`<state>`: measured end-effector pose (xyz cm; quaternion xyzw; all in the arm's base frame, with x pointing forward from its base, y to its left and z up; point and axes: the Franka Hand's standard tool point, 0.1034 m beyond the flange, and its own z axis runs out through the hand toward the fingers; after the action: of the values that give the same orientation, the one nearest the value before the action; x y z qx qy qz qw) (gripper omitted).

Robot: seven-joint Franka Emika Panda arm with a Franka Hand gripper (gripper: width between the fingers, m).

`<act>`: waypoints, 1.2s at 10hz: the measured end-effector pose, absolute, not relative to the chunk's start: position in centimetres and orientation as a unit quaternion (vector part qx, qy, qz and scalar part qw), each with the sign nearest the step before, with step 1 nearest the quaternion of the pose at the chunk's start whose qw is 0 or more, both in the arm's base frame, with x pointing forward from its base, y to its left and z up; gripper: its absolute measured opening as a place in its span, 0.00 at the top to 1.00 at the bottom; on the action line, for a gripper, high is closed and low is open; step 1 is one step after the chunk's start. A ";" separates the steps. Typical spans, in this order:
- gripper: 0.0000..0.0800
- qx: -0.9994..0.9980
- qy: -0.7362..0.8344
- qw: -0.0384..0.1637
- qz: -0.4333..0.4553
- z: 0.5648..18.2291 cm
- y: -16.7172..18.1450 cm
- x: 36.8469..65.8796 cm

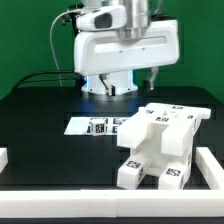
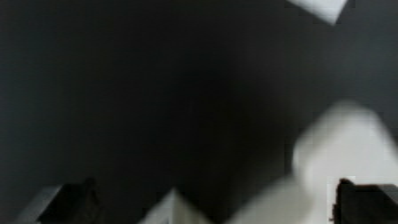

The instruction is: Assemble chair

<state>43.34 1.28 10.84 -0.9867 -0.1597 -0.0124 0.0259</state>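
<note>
The partly built white chair (image 1: 160,142), with several marker tags on it, lies on the black table at the exterior view's right. My gripper (image 1: 150,80) hangs above and behind it, apart from it. In the wrist view my gripper (image 2: 217,205) is open, with its dark fingertips (image 2: 71,202) wide apart and nothing between them. The view is blurred. Pale white shapes (image 2: 347,140), probably chair parts, show below against the dark table.
The marker board (image 1: 98,126) lies flat left of the chair. A white rail (image 1: 100,196) runs along the table's front edge and up the right side (image 1: 212,165). The robot base (image 1: 108,88) stands at the back.
</note>
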 end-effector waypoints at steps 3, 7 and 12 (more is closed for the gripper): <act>0.19 -0.988 -0.155 0.015 -0.024 10.3 1.4 43.2; 0.19 -0.987 -0.159 0.004 -0.007 7.2 2.4 38.3; 0.19 -0.988 -0.155 0.001 -0.008 6.7 3.0 37.8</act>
<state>37.75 3.01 6.68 -0.9879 -0.1548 -0.0084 0.0006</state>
